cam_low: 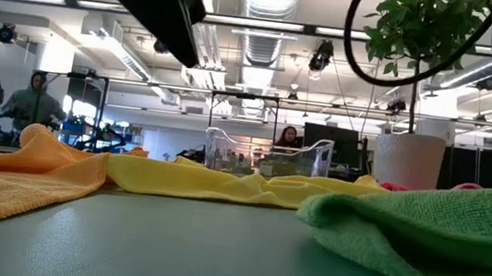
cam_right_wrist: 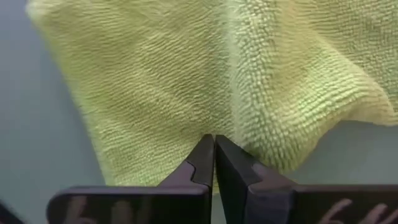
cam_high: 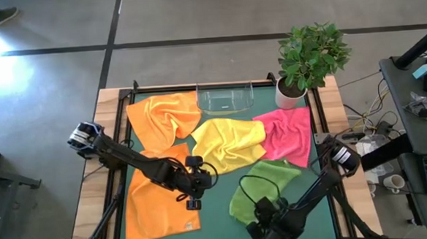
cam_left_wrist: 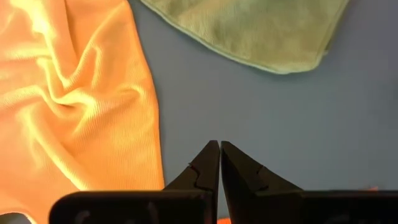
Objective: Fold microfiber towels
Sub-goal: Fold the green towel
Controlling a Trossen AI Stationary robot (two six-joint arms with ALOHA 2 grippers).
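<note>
Over the green mat, both end effectors, left [cam_high: 194,203] and right [cam_high: 257,230], hover closed, holding nothing.

Nothing legible shows anywhere: no label, brand, number or sign can be read on the cloths, the counter or the room behind.

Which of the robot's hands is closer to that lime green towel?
Right. The right hand, shut, is right over the lime green towel; the left hand, shut, is off beside it, above bare mat.
</note>
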